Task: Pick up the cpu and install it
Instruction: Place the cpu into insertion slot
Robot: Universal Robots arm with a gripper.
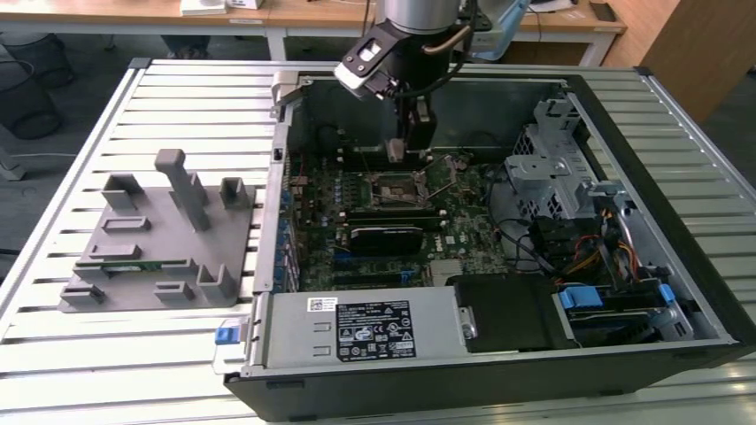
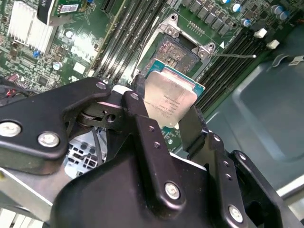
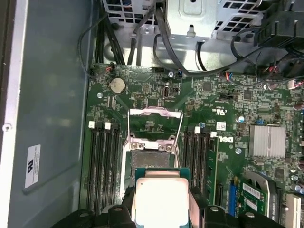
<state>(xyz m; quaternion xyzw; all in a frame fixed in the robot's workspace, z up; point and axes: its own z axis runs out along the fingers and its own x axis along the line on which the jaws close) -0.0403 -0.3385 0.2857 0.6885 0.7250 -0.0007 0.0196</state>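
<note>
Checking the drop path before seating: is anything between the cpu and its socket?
Nothing visible. The pincer holds the cpu just above the socket, whose contact area lies bare in the first wrist view. The retention frame is flipped open, clear of it, and no cable crosses the gap.

The cpu (image 2: 168, 97) has a pale, satin metal top. The fingers (image 2: 147, 137) look matt black, with shiny metal screws (image 2: 172, 190). The circuit board (image 3: 223, 99) is glossy green. The bench (image 1: 177, 97) is ribbed pale metal; its grey rack (image 1: 165, 232) looks matt plastic.
</note>
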